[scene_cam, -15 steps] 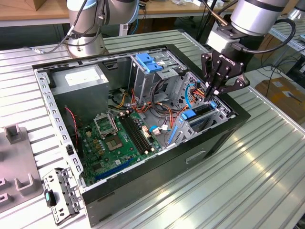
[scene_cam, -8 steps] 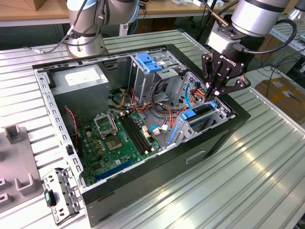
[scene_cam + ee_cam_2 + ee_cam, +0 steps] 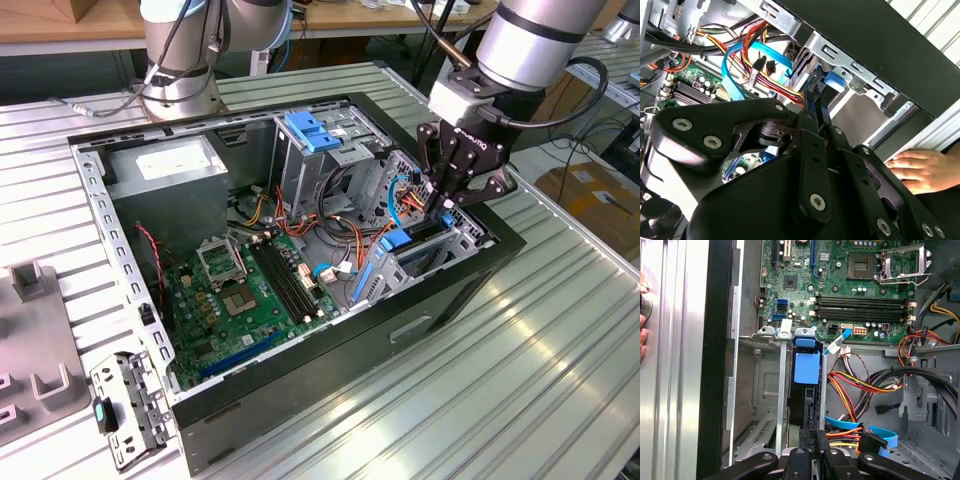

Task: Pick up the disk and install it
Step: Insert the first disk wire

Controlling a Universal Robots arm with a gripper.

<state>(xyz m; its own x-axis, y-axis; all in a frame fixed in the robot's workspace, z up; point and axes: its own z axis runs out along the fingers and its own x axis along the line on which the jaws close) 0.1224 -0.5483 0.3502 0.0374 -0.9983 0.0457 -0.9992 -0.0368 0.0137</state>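
Note:
The disk [image 3: 807, 402] stands on edge in a narrow slot of the drive cage [image 3: 765, 390], at the open computer case's end on the exterior view's right. It shows as a dark slab with a blue plastic bracket [image 3: 806, 367] at its far end. My gripper [image 3: 446, 196] reaches down into that slot. In both wrist views its black fingers [image 3: 821, 442] lie close together, pinched on the slab's near edge. The blue bracket [image 3: 832, 82] shows just beyond the fingertips [image 3: 812, 107].
The case [image 3: 300, 250] holds a green motherboard [image 3: 250, 295], a grey power-supply box [image 3: 165, 165], a blue latch piece [image 3: 310, 130] and loose cables [image 3: 860, 385]. A person's hand [image 3: 920, 170] rests on the table beside the case. A metal bracket [image 3: 125, 410] lies in front on the exterior view's left.

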